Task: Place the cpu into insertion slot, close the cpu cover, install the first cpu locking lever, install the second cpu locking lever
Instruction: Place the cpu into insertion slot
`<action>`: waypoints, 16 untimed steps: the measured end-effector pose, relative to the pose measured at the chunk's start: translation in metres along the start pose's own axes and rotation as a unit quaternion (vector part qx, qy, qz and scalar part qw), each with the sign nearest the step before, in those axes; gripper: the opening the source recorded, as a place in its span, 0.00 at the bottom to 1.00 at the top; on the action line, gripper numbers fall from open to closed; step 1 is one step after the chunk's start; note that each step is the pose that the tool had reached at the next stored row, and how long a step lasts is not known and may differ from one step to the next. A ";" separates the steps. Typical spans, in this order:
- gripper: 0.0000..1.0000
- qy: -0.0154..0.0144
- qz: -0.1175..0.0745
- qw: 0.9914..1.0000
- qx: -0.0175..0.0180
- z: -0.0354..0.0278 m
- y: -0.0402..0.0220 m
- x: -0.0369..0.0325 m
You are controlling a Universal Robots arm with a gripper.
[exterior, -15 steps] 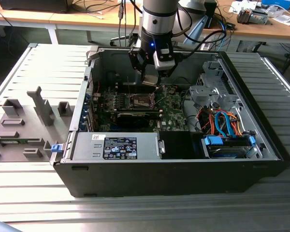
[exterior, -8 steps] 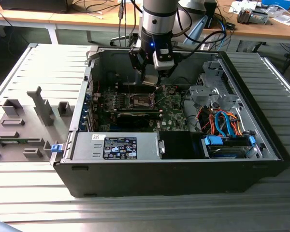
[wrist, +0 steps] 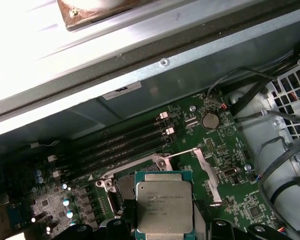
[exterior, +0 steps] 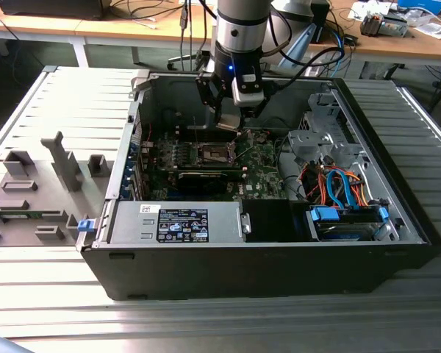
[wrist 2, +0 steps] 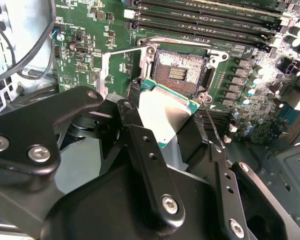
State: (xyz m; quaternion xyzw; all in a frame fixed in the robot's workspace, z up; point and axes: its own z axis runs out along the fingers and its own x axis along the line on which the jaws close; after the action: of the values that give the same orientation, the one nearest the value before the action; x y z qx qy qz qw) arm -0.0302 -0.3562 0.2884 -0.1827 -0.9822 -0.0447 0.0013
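Observation:
My gripper (exterior: pixel 231 123) hangs inside the open computer case, just above the motherboard. It is shut on the cpu (wrist 2: pixel 165 116), a flat square chip with a silver-grey top (wrist: pixel 165 202) and a green edge, held tilted between the two black fingers (wrist 2: pixel 140 135). The insertion slot (wrist 2: pixel 180 72) lies open right beside the chip, its dark pin field and silver rim bare; in the first wrist view the chip hides part of it. The cpu cover (wrist: pixel 208 170) stands swung open at the slot's side. A thin wire locking lever (wrist 2: pixel 211 125) sticks up next to the slot.
Black memory slots (wrist: pixel 120 142) run along one side of the socket. The case walls (exterior: pixel 125 158) close in around the board. A power supply (exterior: pixel 176 220) and a drive bay with blue and orange cables (exterior: pixel 338 187) sit at the front. Grey fixtures (exterior: pixel 59 158) stand on the exterior view's left.

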 end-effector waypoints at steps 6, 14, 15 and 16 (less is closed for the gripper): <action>0.54 0.000 0.006 1.000 0.000 0.0000 0.0000 0.0000; 0.54 -0.001 0.012 1.000 0.000 0.0000 0.0000 0.0000; 0.54 -0.001 0.015 1.000 0.000 0.0000 0.0000 0.0000; 0.54 -0.001 0.015 1.000 0.000 0.0000 0.0000 0.0000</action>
State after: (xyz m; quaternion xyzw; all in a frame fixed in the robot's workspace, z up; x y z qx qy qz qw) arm -0.0302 -0.3562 0.2884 -0.1977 -0.9792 -0.0448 0.0006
